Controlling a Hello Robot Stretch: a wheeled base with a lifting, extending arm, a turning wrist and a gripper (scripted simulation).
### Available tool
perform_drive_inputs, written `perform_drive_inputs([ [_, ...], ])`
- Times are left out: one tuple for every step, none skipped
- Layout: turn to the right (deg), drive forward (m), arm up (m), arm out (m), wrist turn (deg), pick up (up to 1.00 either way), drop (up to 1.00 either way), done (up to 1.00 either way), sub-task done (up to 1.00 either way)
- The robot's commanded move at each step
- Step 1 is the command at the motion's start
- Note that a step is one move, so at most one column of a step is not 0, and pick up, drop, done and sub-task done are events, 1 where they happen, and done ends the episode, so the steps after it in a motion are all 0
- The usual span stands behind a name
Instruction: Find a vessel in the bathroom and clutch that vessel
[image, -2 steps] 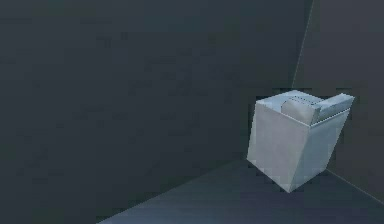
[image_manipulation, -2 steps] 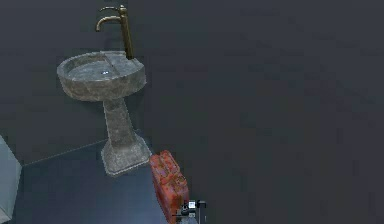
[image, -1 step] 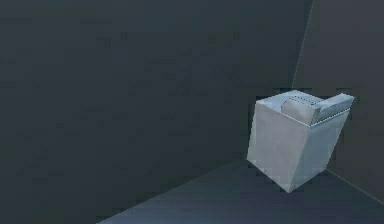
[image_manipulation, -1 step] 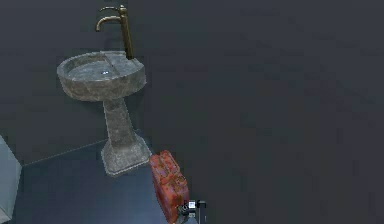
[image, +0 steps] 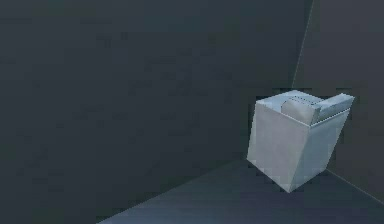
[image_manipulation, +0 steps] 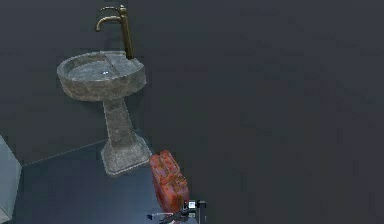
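A red-brown, can-shaped vessel (image_manipulation: 168, 176) stands on the dark floor beside the foot of a stone pedestal sink (image_manipulation: 103, 78). In the arm side view, my gripper (image_manipulation: 166, 214) shows at the bottom edge, just below the red vessel, with its two small white squares to the right of it. The vessel stands on the floor right behind the gripper's far end, so I cannot tell whether the gripper holds anything or touches the vessel.
A bronze tap (image_manipulation: 119, 25) rises from the sink's back rim. A pale grey box-like appliance (image: 296, 135) sits in the room's corner at the forward view's right; its edge (image_manipulation: 6, 176) appears at the arm side view's left. Dark walls close in behind.
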Motion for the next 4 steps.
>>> perform_drive_inputs([
  [0.0,0.00,0.00,0.00,45.0,0.00,0.00,0.00,0.00],
  [0.0,0.00,0.00,0.00,15.0,0.00,0.00,0.00,0.00],
  [0.0,0.00,0.00,0.00,0.0,1.00,0.00,0.00,0.00],
  [0.0,0.00,0.10,0.00,0.0,0.00,0.00,0.00,0.00],
])
